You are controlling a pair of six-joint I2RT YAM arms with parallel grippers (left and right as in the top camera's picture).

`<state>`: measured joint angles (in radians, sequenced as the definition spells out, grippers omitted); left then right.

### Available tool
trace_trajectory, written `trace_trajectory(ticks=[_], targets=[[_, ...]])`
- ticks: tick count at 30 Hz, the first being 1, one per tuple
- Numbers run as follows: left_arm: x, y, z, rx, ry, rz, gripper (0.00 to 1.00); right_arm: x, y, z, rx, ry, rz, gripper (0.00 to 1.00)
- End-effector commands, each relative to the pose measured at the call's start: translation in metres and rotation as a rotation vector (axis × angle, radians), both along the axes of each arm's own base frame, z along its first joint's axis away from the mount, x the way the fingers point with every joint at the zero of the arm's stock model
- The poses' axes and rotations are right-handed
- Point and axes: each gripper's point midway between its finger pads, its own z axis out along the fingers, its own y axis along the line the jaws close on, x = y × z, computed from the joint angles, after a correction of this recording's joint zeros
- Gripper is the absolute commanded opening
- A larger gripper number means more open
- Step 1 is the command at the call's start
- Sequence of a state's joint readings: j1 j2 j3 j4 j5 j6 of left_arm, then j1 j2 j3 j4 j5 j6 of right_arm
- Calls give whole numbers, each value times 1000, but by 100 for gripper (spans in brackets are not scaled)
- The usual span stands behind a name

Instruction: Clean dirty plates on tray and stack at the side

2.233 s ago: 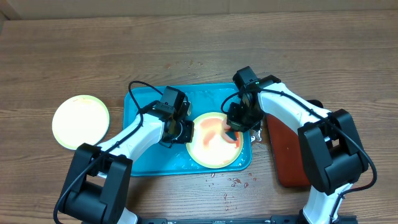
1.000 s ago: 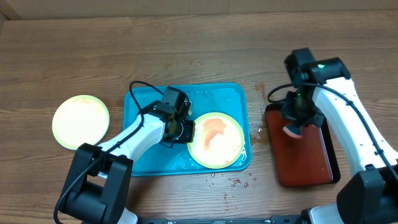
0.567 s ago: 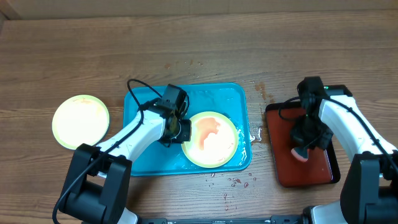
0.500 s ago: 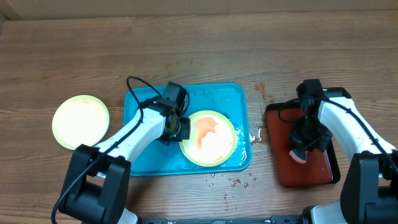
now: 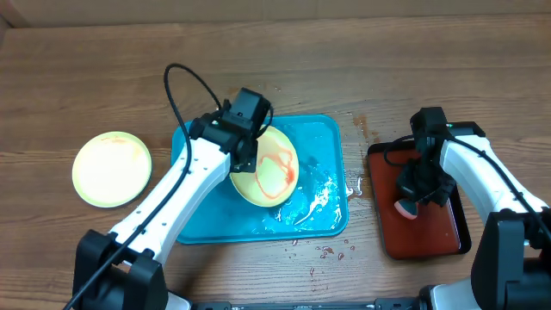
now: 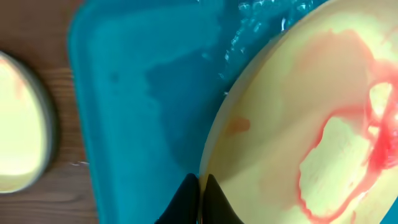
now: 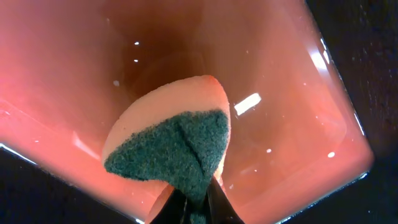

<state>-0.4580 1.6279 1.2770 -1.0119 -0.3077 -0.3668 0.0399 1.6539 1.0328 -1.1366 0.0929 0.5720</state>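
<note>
Over wooden counter (image 5: 430,77), holding smeared lime-green round plastic plate (image 5: 267,168) tilted above turquoise rectangular tray (image 5: 318,138), rim pinched in left fingers (image 6: 183,202); right fingers (image 7: 171,208) clamped on pink-green sponge (image 7: 174,149); probably rescrub next.

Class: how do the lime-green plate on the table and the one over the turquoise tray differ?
The round lime-green plastic table plate lies flat, untouched; the matching tray plate is tilted, pinched by the left pincer. The table plate looks plain; the tray plate bears red smears. Both are green-rimmed.
</note>
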Motion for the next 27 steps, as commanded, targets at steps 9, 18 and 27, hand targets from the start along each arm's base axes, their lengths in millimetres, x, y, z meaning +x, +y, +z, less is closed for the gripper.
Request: trace_trajectory(ticks=[9, 18, 27], targets=[[22, -5, 99, 266, -317, -19, 5, 9, 0, 5, 3, -52, -7, 4], [17, -2, 147, 489, -458, -42, 4, 12, 0, 5, 3, -65, -7, 4], [4, -7, 173, 681, -531, -115, 4, 16, 0, 5, 4, -81, -7, 4]])
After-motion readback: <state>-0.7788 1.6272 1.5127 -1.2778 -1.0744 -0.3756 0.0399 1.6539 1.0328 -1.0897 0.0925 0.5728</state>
